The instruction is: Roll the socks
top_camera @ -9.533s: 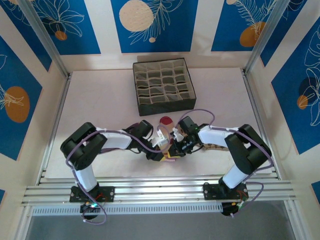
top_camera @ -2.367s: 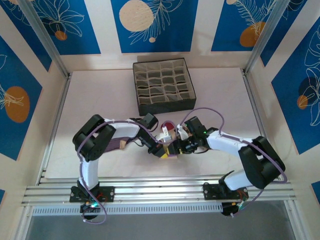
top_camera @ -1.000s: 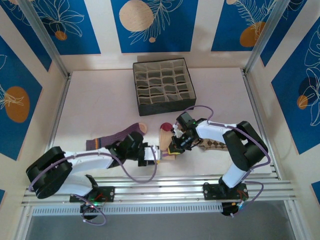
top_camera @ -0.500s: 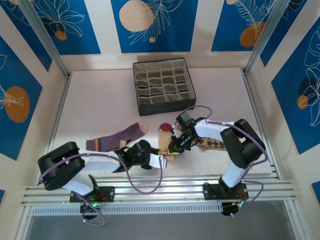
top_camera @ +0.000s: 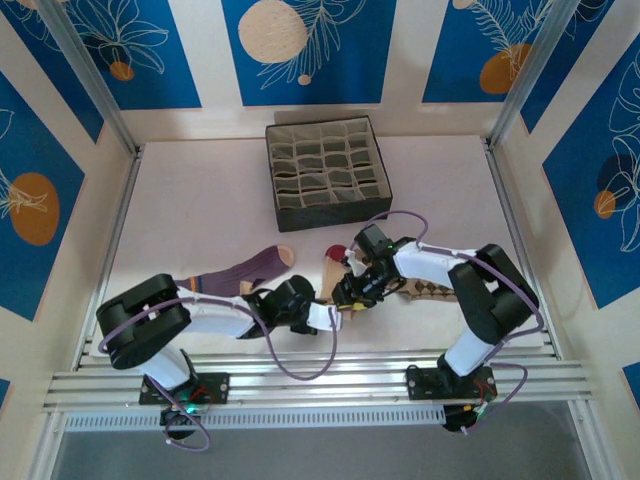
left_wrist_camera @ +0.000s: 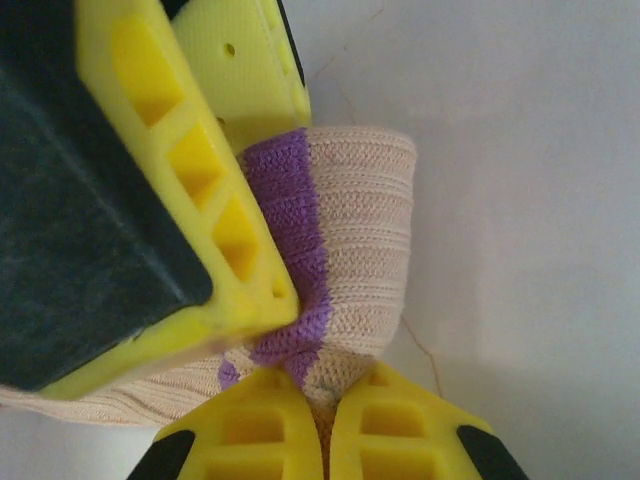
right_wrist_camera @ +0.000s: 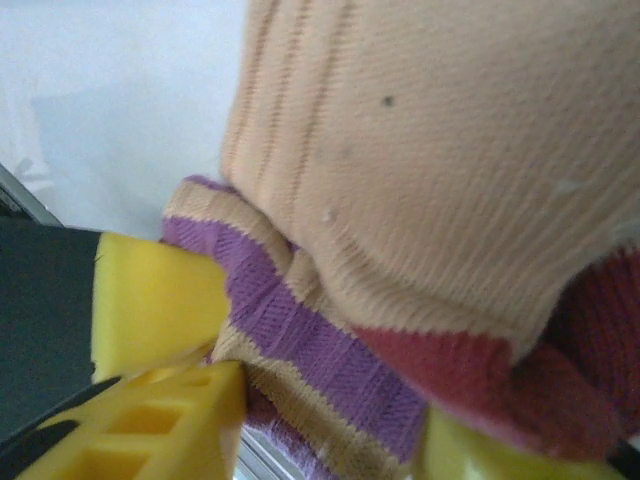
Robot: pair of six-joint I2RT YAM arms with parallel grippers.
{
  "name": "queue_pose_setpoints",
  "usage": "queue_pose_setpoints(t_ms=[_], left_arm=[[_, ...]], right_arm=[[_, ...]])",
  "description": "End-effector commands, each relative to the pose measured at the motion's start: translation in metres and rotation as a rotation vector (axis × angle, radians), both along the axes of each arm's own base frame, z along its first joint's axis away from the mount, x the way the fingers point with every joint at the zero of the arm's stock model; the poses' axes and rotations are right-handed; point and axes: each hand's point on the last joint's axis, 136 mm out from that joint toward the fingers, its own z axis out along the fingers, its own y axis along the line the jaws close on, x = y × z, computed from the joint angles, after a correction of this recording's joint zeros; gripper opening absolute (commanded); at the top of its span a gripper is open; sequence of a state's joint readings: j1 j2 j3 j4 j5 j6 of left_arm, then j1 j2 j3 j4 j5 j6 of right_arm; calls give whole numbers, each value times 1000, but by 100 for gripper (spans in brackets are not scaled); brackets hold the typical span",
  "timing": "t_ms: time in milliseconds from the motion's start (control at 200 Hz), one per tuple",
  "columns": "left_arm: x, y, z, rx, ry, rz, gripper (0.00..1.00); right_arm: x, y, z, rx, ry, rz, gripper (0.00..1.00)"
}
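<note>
The beige sock (top_camera: pixel 329 268) with a maroon toe lies near the table's front, its purple-striped cuff (left_wrist_camera: pixel 340 240) folded over. My left gripper (top_camera: pixel 326 316) (left_wrist_camera: pixel 322 388) is shut on the edge of that cuff. My right gripper (top_camera: pixel 346 295) (right_wrist_camera: pixel 330 450) stands open over the same cuff, one finger (right_wrist_camera: pixel 150 430) on each side of the striped fabric (right_wrist_camera: pixel 330 350). Its yellow finger (left_wrist_camera: pixel 190 200) presses beside the fold in the left wrist view. The dark purple sock (top_camera: pixel 240 272) lies flat at the left. The diamond-patterned sock (top_camera: pixel 428 290) lies under the right arm.
A grey fabric compartment box (top_camera: pixel 326 172) stands at the back centre of the white table (top_camera: pixel 200 200). The metal rail (top_camera: pixel 320 380) runs along the near edge. Both arms crowd the front middle.
My left gripper turned at the cuff and shut on it. My right gripper, shut on the sock before, has opened its jaws.
</note>
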State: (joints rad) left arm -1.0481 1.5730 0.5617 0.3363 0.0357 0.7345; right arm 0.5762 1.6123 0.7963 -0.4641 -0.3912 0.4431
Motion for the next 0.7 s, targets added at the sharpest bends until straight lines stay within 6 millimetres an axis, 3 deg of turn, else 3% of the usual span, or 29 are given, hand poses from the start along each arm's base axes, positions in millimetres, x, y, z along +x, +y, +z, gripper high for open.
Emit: queue_pose_setpoints(t_ms=[0, 155, 370, 690], left_arm=[[-30, 17, -28, 101, 233, -19, 0], [-33, 19, -24, 110, 408, 22, 0], [-30, 17, -12, 49, 669, 82, 0], [-22, 13, -12, 11, 914, 140, 0]], right_arm=[[-10, -18, -11, -80, -10, -14, 51], [-4, -19, -1, -55, -81, -19, 52], [-9, -3, 7, 58, -109, 14, 51], [-17, 2, -5, 65, -74, 47, 43]])
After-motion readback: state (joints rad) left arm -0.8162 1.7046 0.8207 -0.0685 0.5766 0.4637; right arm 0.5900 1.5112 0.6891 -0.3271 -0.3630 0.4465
